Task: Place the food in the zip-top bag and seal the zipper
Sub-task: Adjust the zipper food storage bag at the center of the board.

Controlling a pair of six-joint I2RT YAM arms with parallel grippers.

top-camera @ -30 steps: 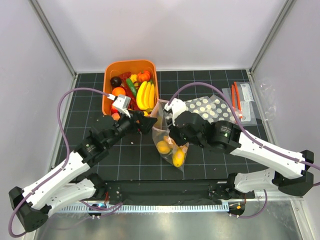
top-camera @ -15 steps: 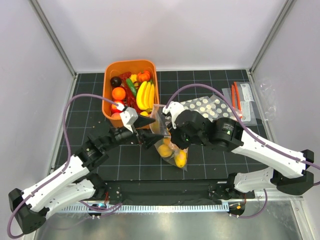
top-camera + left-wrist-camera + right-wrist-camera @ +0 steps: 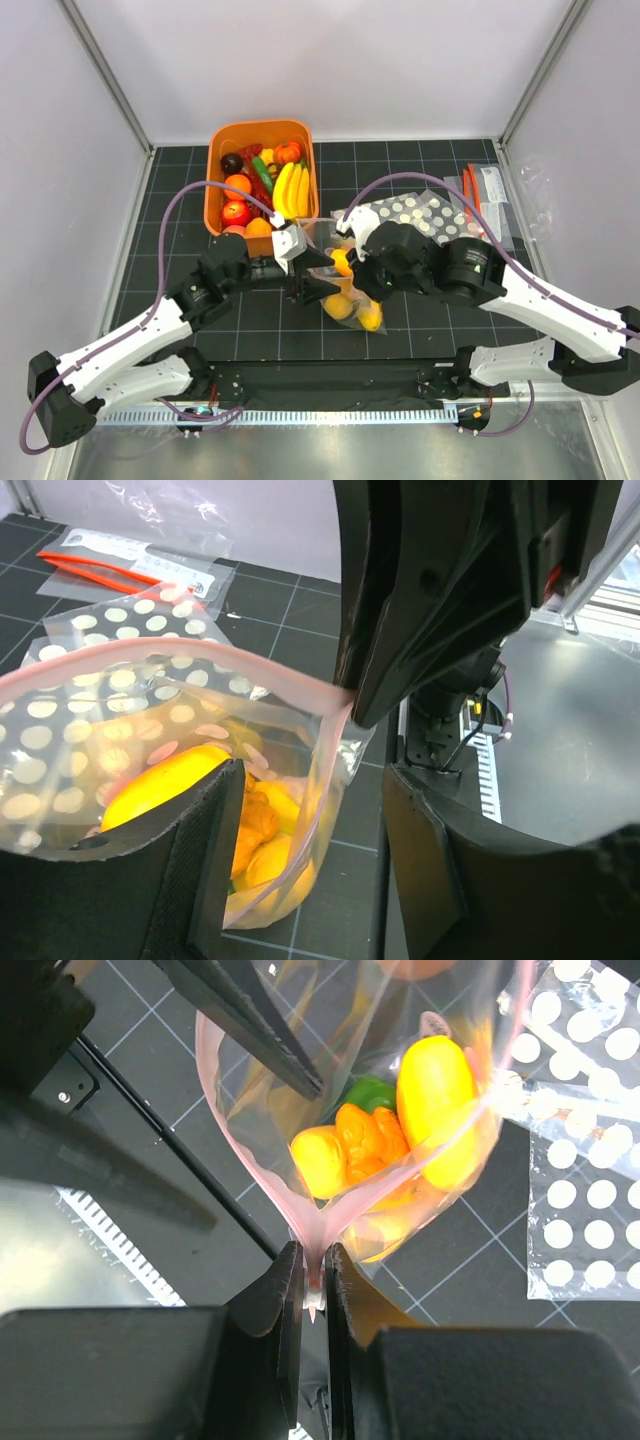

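Top external: one zip-top bag [image 3: 348, 290] at the centre of the bench [image 3: 165, 215]; one orange bin [image 3: 258, 127] at its 11 o'clock, polka-dotted bags [image 3: 420, 215] at 2 o'clock. Left wrist: left tool [image 3: 312, 800] has its jaws wide apart, with the bag's side wall between them, under the zipper [image 3: 240, 672]. Right wrist: right tool [image 3: 313, 1260] is narrow, pinching the zipper's end. Food [image 3: 435, 1095] inside, at least four pieces: two yellow, one orange, one green. Risks: the one-corner pinch may slip and spill food; the left finger may block sealing.
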